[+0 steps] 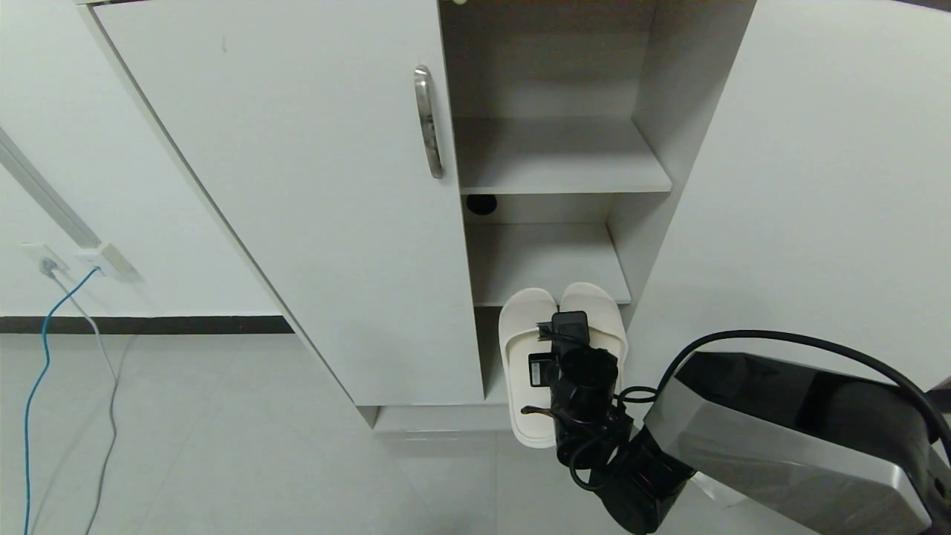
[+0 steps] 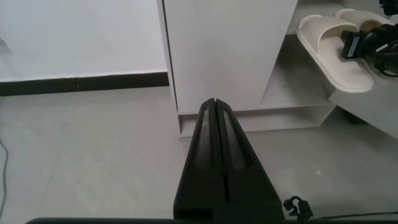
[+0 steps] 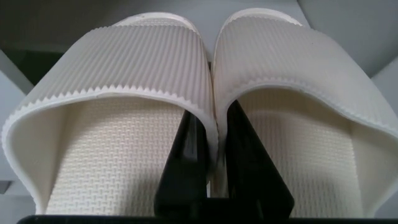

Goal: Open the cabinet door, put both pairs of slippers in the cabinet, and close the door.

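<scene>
Evidently light, soft foam that would flex, the slippers [image 1: 522,349] hung at 6 o'clock of the open cabinet [image 1: 557,163], pinched together by their touching inner strap edges in the right gripper [image 3: 214,146], probably the soundest hold, while the left gripper [image 2: 214,124] was closed and empty.

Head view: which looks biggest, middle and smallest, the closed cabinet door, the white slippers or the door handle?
1. closed cabinet door, by far the largest.
2. white slippers, the pair together.
3. door handle, a thin bar, smallest.
Nearness hardly matters here: the gaps are plain.
</scene>
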Robot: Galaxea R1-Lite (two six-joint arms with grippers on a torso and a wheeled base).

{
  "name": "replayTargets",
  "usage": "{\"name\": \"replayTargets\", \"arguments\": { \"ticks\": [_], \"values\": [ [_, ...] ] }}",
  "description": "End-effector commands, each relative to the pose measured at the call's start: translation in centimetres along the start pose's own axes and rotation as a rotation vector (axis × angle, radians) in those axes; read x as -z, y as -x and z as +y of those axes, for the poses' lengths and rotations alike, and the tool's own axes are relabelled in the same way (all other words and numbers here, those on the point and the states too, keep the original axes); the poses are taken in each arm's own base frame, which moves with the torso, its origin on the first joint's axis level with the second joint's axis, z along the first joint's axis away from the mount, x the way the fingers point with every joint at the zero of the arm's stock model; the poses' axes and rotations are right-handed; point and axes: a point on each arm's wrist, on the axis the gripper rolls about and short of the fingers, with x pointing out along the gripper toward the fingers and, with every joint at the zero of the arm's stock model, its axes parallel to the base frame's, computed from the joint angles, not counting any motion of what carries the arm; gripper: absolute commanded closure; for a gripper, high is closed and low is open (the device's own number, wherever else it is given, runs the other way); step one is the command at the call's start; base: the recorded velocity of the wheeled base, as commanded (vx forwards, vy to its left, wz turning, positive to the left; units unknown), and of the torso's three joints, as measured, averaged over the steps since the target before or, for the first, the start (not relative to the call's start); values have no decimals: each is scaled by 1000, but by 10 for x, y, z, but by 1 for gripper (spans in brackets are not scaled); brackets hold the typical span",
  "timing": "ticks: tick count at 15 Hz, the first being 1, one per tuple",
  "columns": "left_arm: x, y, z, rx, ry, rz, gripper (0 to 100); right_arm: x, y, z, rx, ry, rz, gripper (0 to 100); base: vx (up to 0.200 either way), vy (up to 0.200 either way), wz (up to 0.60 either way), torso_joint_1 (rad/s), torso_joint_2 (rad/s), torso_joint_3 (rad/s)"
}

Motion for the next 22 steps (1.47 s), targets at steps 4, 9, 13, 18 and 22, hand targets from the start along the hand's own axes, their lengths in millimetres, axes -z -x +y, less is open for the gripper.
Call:
{"name": "replayTargets", "arguments": {
  "ticks": [4,9,13,18,22],
  "values": [
    [0,0,0,0,-1,1,100,-4,-8,-1,14,-3,-5,100,200,0,0,4,6,2],
    [0,0,0,0,-1,1,100,-14,-29,-2,39,14,17,100,40,0,0,0,0,0],
    [0,0,0,0,-1,1,100,-30,-55,4,16,-39,85,100,0,0,0,0,0,0],
    [0,0,0,0,0,1,100,-31,-99,1,25,-58,63,100,0,0,0,0,0,0],
    [0,0,0,0,0,1,100,-27,-123,-5,39,-38,34,100,0,0,0,0,0,0]
  ]
}}
